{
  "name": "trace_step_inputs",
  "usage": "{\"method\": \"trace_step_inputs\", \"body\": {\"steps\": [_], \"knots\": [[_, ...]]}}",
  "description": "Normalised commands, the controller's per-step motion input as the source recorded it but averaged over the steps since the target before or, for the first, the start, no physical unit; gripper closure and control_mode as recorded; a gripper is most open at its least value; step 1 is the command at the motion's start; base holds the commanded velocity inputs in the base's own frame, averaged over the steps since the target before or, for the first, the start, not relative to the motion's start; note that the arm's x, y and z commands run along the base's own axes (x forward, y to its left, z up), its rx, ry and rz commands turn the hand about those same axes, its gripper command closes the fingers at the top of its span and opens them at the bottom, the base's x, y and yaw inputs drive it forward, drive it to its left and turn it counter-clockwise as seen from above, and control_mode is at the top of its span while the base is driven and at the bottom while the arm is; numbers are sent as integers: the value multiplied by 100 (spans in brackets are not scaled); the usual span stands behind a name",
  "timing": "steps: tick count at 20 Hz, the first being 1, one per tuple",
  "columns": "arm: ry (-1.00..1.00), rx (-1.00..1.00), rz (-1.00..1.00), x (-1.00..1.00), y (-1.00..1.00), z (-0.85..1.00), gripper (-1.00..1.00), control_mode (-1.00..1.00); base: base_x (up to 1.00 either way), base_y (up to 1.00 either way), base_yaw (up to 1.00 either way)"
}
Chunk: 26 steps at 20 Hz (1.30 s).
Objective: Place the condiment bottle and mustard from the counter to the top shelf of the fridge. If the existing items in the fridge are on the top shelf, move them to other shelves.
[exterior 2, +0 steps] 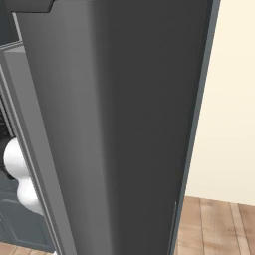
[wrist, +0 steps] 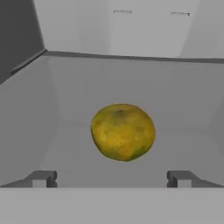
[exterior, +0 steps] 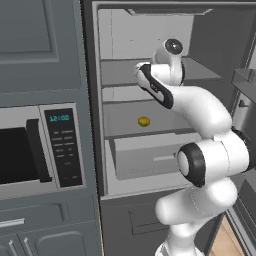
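Inside the fridge [exterior: 200, 40], over a lower shelf [wrist: 65, 109], the jaws stood released short of a lemon [wrist: 123, 131] — round and loose, it would likely roll off if one finger nudged it first.

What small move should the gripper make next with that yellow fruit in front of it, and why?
Probably ease straight forward, then close. In the hand view the fruit lies centred ahead of the open gripper, its fingertips apart and short of it, on a lower shelf.
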Motion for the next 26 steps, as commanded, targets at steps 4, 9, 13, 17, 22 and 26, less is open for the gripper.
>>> {"method": "trace_step_inputs", "body": {"steps": [4,9,13,17,22,26], "knots": [[-3,0,0,54,0,-22,-100,-100,0,0,0],[-8,3,0,43,0,-13,-100,-100,0,0,0],[-6,2,0,38,0,-16,-100,-100,0,0,0],[-2,0,0,19,0,-7,100,-100,0,0,0],[-5,0,0,-27,-4,9,100,-100,0,0,0],[-25,0,0,-100,-10,54,100,-100,0,0,0]]}}
